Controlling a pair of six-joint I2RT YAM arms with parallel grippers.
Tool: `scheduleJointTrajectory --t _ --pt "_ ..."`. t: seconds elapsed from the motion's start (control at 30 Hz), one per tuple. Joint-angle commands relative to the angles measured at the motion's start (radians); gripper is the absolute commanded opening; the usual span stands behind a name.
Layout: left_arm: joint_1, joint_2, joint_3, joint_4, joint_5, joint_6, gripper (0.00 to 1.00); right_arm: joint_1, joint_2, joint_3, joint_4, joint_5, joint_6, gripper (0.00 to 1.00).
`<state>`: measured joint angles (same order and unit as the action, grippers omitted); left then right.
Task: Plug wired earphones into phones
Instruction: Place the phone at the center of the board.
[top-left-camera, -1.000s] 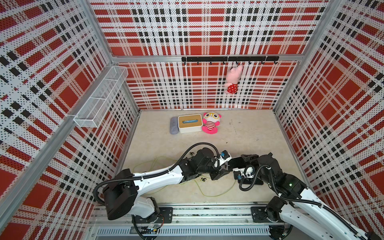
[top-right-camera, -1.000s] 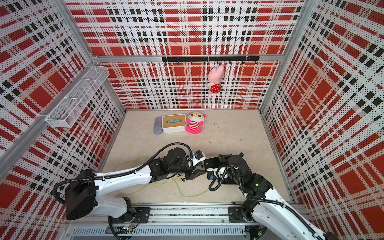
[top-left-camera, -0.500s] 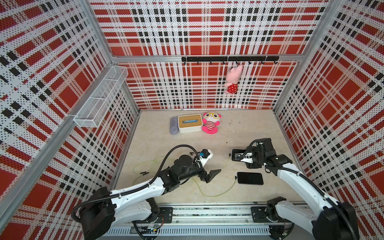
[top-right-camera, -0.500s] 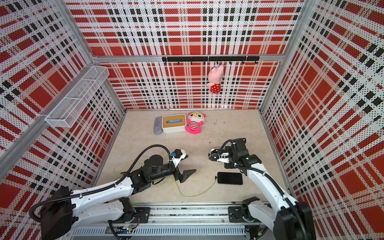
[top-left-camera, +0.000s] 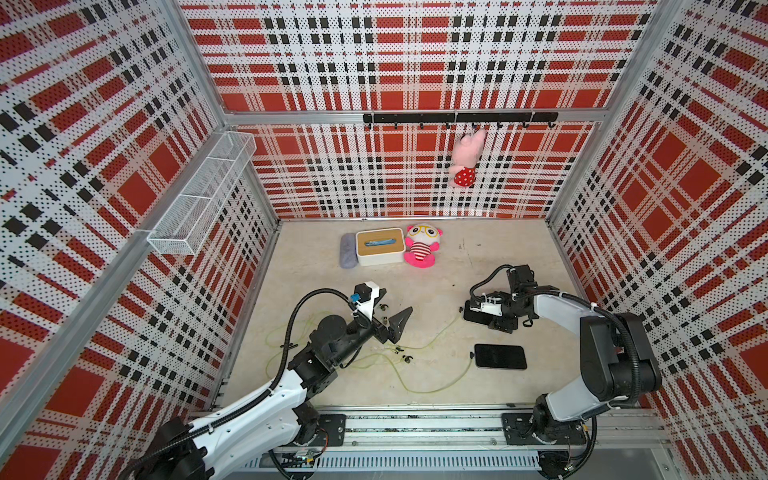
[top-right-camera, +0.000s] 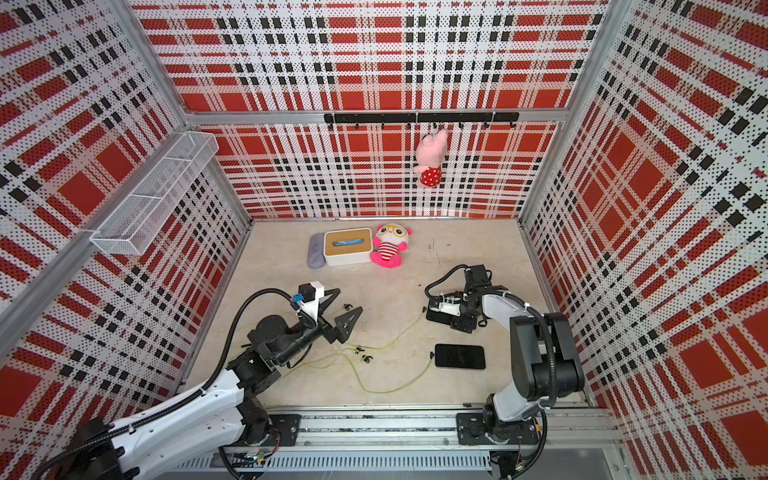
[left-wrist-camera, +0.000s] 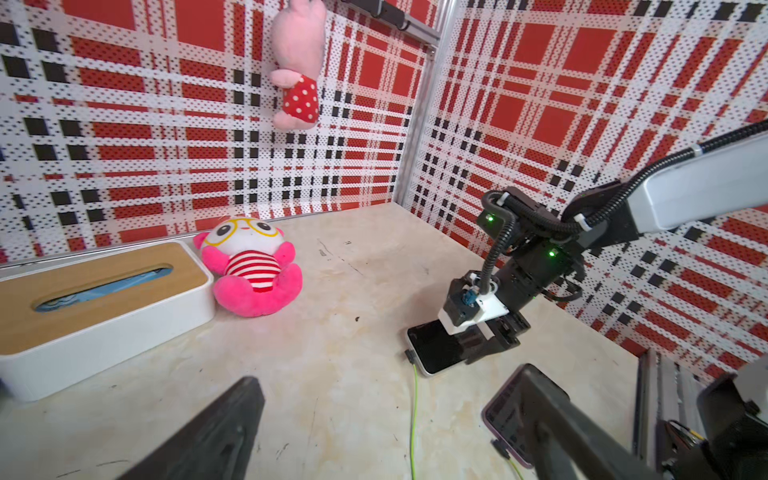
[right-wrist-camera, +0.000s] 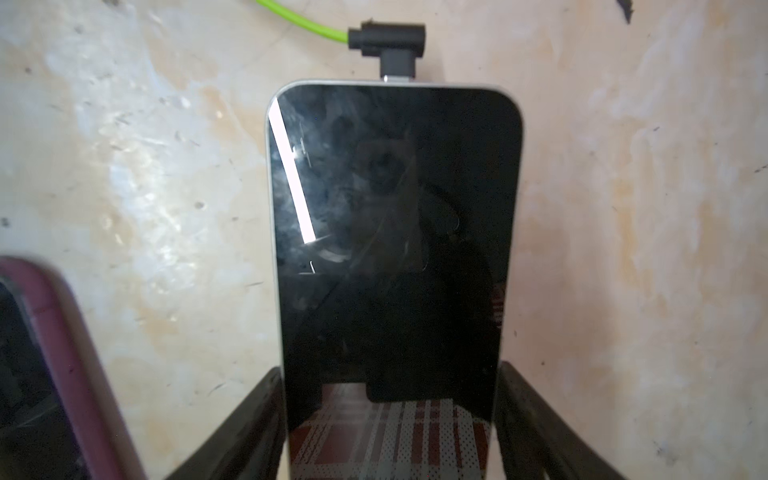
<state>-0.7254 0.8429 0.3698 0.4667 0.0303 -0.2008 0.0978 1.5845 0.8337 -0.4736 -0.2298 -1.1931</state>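
One of the phones (right-wrist-camera: 395, 232), silver-edged, lies on the floor with my right gripper (right-wrist-camera: 388, 370) shut on its sides; it shows in both top views (top-left-camera: 473, 314) (top-right-camera: 436, 316). A black plug (right-wrist-camera: 386, 45) of the wired earphones sits in its end, and the yellow-green cable (left-wrist-camera: 413, 415) trails away from it. A purple-edged phone (top-left-camera: 500, 356) lies nearer the front rail with another plug (top-left-camera: 471, 354) at its end. Black earbuds (top-left-camera: 400, 351) lie mid-floor. My left gripper (top-left-camera: 397, 300) hangs open and empty above the floor, left of both phones.
A white box with a cork top (top-left-camera: 380, 247), a grey pouch (top-left-camera: 348, 249) and a pink plush (top-left-camera: 419, 247) sit by the back wall. Another plush (top-left-camera: 465, 158) hangs from the hook rail. A wire basket (top-left-camera: 199, 195) juts from the left wall.
A second ago both grippers were together mid-floor. They have parted: the left opened wide and drew back left, the right carried the silver-edged phone to the right, uncovering the purple-edged phone.
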Motion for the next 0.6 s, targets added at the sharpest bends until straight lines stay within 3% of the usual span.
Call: scheduleJointTrajectory --t 0.0,0.03,0.1,0.23,0.37,0.5,0.57 --pt "0.037 0.001 -0.006 0.055 -0.066 -0.019 0.98 -0.008 0.055 0.025 -0.003 -0.044 -0.026 0.61" --pt "0.05 0.005 -0.009 0.066 -0.079 -0.022 0.98 -0.008 0.065 0.033 -0.01 -0.045 -0.016 0.67" --pt "0.079 0.009 -0.01 0.073 -0.095 -0.021 0.98 -0.009 0.063 0.034 -0.004 -0.048 -0.001 0.99" --pt "0.166 0.004 -0.011 0.076 -0.163 -0.043 0.98 -0.02 -0.029 0.01 0.054 -0.042 0.042 1.0" --pt "0.279 -0.02 -0.021 0.071 -0.284 -0.064 0.98 -0.05 -0.186 0.029 0.157 -0.102 0.234 1.0" --pt "0.385 -0.033 -0.06 0.097 -0.448 -0.05 0.98 -0.053 -0.385 -0.088 0.584 -0.07 0.658 1.0" --pt "0.432 -0.033 -0.091 0.126 -0.555 -0.034 0.98 -0.053 -0.5 -0.196 0.835 0.024 0.935 1.0"
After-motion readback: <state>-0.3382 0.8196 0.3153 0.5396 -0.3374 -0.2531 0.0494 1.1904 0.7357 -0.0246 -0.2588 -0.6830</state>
